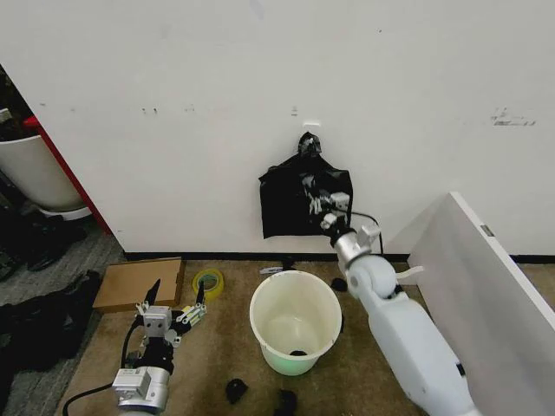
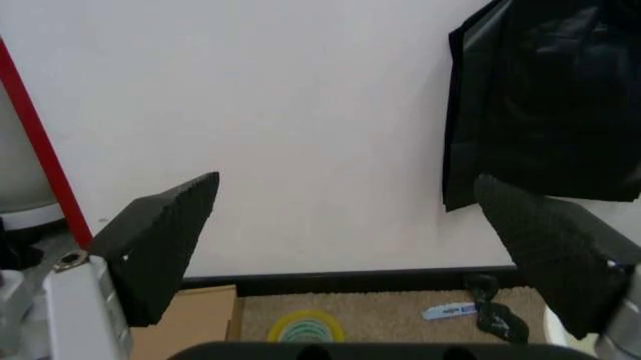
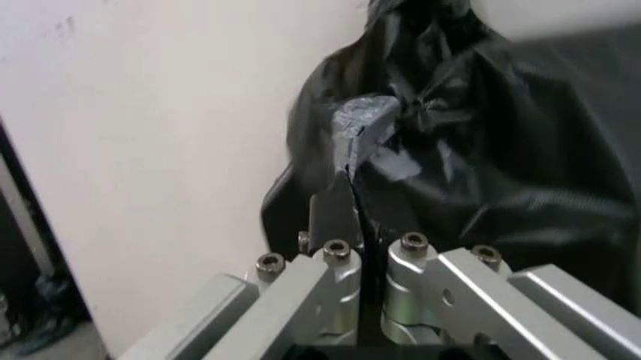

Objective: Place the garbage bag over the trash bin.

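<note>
The trash bin (image 1: pixel 290 364), a round white bucket with a pale green tint low on its wall, stands open on the carpet below the wall. A flat black bundle (image 1: pixel 282 212) hangs from a wall hook by its knotted top. My right gripper (image 1: pixel 323 204) reaches up to the bundle's front and is shut on a crinkly, glossy black layer there, the garbage bag (image 3: pixel 481 150). In the right wrist view the right gripper (image 3: pixel 350 146) pinches a thin black sheet. My left gripper (image 1: pixel 173 305) hovers open low to the left of the bin, and its pads (image 2: pixel 165 240) stand wide apart.
A cardboard box (image 1: pixel 139 284) and a yellow tape roll (image 1: pixel 207 282) lie by the wall, left of the bin. A white panel (image 1: pixel 486 286) leans on the right. Dark clothing (image 1: pixel 43 325) and a white tub (image 1: pixel 39 173) are at far left. Small black scraps (image 1: pixel 236 390) lie before the bin.
</note>
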`<state>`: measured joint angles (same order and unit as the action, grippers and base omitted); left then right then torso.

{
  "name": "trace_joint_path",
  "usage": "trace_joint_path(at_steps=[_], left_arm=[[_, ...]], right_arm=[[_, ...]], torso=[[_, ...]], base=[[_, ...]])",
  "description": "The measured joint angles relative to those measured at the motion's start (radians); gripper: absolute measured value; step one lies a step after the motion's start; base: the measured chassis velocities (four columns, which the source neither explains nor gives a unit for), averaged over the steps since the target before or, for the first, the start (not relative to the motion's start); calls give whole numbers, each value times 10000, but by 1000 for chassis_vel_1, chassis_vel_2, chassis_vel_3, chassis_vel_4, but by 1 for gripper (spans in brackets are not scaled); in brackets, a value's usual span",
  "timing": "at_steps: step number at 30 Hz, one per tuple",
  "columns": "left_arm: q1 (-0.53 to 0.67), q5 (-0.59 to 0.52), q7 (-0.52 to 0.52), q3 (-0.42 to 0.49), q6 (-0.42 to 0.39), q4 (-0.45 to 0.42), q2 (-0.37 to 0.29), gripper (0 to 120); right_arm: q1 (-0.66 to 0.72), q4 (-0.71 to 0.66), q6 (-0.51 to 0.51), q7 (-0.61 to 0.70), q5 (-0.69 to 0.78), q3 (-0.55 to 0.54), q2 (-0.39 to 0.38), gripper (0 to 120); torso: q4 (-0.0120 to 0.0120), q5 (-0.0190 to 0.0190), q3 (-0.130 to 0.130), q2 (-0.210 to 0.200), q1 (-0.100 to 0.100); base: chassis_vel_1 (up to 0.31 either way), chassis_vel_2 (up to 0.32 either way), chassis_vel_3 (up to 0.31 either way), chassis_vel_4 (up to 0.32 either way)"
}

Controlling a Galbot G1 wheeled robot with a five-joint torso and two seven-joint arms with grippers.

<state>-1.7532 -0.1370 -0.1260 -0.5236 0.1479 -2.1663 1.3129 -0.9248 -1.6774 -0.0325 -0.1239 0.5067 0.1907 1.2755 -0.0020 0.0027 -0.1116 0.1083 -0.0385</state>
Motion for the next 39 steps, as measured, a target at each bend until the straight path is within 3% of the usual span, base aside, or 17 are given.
trace_joint_path(at_steps=[17,28,39], left_arm=[[51,0,-11,43,24,7,-5,100],[30,-7,-20,60,54,-27,-54,100],[47,-20,-25,72,65,-20,-77,100]], right_arm=[[-2932,-2307,-640,-125,-1488,37,-825,0],[-4808,-3016,-1171,-314,-2500,-78,-1116,0],[-5530,-3133,-1630,-368,-3233,-360,-1198,0]], torso=[[1,-1,0,0,0],[1,-2,0,0,0],[1,-1,0,0,0]], base=[[0,0,0,0],[0,0,0,0],[0,0,0,0]])
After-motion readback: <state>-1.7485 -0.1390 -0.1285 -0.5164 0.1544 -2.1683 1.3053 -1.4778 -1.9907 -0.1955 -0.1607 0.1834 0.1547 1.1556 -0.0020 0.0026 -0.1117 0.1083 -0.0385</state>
